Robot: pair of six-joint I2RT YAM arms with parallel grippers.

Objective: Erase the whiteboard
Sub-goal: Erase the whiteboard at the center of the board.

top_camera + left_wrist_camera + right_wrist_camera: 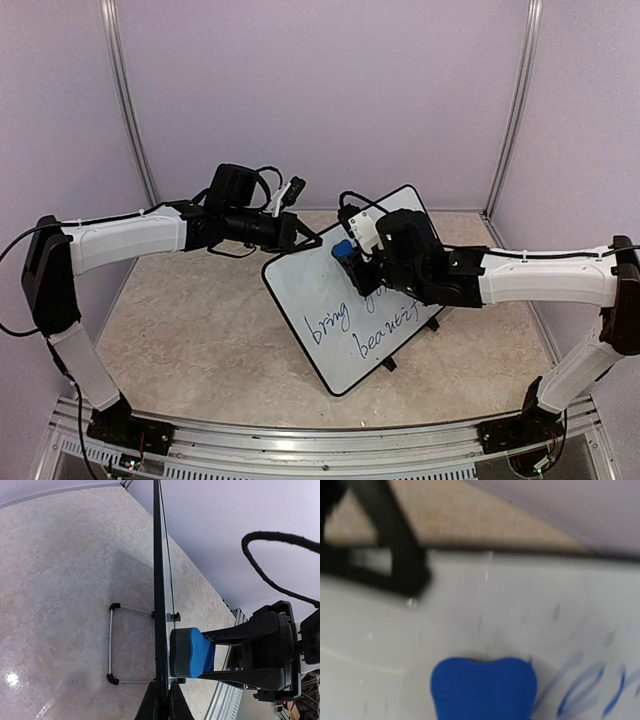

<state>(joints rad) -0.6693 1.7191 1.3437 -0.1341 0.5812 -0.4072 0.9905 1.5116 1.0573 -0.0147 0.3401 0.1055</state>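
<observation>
Whiteboard stands tilted on its clip feet at mid tabletop, slightly right of centre, with one corner toward the far edge. Blue writing runs across the lower half; the upper half shows only faint smears. Left gripper: jaws clenched on the board's upper-left rim. Right gripper: jaws grasping a blue eraser, its face pressed flat against the board just above the writing.

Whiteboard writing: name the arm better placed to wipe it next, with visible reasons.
Right. The right gripper is shut on the blue eraser, held against the whiteboard just above the blue writing. The left gripper is clamped on the board's upper edge, steadying it, and holds no eraser.
</observation>
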